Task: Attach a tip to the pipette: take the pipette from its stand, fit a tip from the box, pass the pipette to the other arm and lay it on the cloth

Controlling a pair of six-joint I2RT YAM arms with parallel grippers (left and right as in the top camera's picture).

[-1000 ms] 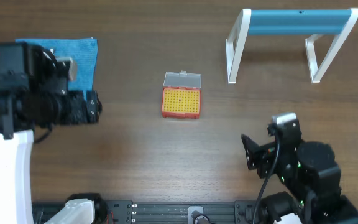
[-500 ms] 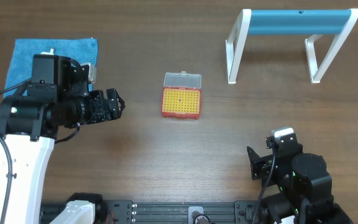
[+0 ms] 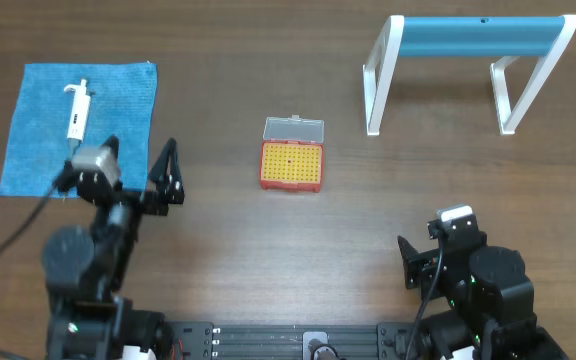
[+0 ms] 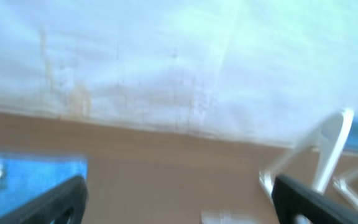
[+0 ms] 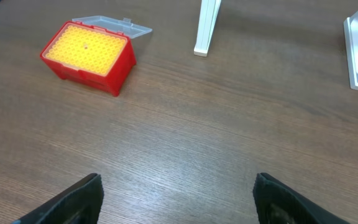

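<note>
The pipette [image 3: 76, 110] lies on the blue cloth [image 3: 123, 90] at far left, with the left tool [image 3: 171, 172] wide and empty by its near right corner. The tip box [image 3: 291, 165] sits in the middle and the stand [image 3: 478, 35] far right. The right tool [image 3: 404, 264] is wide and empty at near right.

Top overhead; 2 wrist views share stand [image 5: 207, 28].

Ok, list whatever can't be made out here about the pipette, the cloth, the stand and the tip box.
1. Whether the pipette on the cloth carries a tip: too small in the top view.
2. Most of the cloth in the left wrist view: blurred, cut off by the picture's edge.
3. The stand in the right wrist view: its top bar is cut off by the upper edge.
4. The tip box: single tips too small to count in the top view.
</note>
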